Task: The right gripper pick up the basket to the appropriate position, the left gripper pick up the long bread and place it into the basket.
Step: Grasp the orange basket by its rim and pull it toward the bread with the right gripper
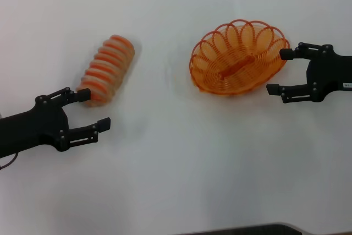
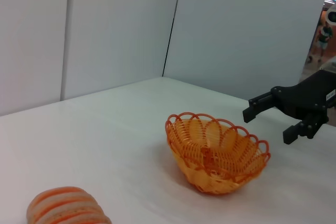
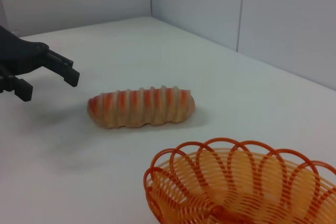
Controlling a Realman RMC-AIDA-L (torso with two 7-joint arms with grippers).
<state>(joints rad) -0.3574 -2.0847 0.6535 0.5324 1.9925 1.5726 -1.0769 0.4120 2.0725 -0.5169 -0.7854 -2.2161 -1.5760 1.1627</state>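
Observation:
The orange wire basket [image 1: 237, 59] stands on the white table right of centre; it also shows in the left wrist view [image 2: 216, 153] and the right wrist view [image 3: 241, 187]. My right gripper [image 1: 279, 71] is open, its fingers just beside the basket's right rim, not closed on it. It shows far off in the left wrist view [image 2: 268, 121]. The long bread [image 1: 107, 67] lies left of centre, tan with orange ridges, also in the right wrist view [image 3: 140, 107] and the left wrist view [image 2: 67, 207]. My left gripper [image 1: 94, 109] is open, just at the bread's near end, empty.
The white table [image 1: 176, 169] spreads all round both objects. White wall panels [image 2: 105, 30] stand behind the table in the wrist views. A dark edge [image 1: 247, 229] shows at the table's front.

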